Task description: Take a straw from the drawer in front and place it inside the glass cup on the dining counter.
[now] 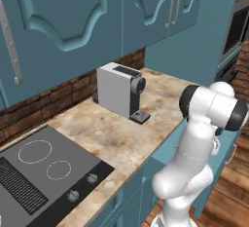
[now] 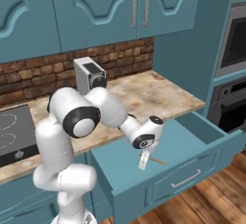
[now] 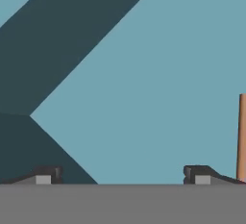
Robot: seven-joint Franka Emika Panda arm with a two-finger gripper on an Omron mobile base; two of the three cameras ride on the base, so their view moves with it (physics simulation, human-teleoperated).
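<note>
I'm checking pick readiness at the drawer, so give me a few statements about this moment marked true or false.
1. The drawer is pulled open. True.
2. The end effector is shut on the straw. False: its fingers stand wide apart and the straw lies outside them, off to one side.
3. The straw lies on the drawer's floor. True.
4. The coffee machine stands on the cooktop. False: it stands on the stone counter, apart from the cooktop.

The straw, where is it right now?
The straw lies on the floor of the open drawer, just under the gripper in the right base view. In the hand view it runs along the right edge, beside one fingertip.
</note>
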